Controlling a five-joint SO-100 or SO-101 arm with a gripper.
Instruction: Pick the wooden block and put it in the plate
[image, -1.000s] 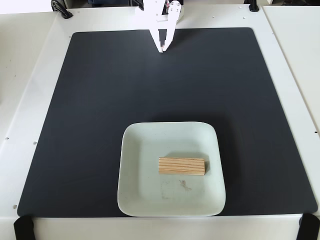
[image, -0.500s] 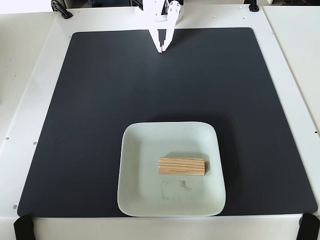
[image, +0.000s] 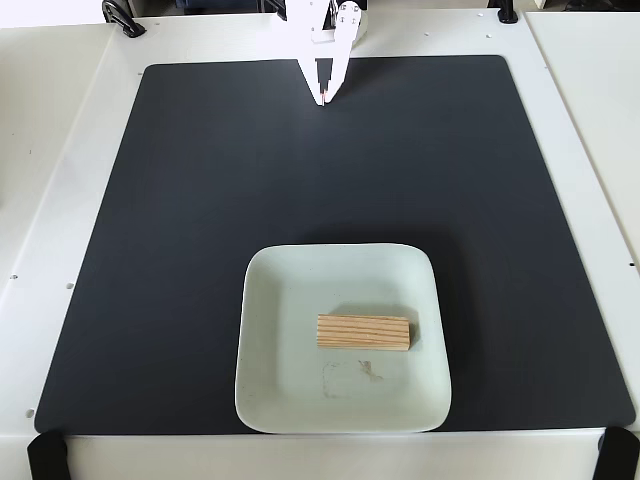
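Note:
The wooden block (image: 364, 331), a small tan bar with grain stripes, lies flat inside the pale mint-green square plate (image: 270, 340), a little right of its middle, above a faint smudge. The plate sits on the black mat near the front edge. My white gripper (image: 325, 99) is far back at the top of the mat, pointing down, its fingers closed together and holding nothing. It is well apart from the plate and block.
A black mat (image: 180, 220) covers most of the white table (image: 60, 150). Black clamps (image: 47, 457) sit at the front corners and another (image: 122, 18) at the back left.

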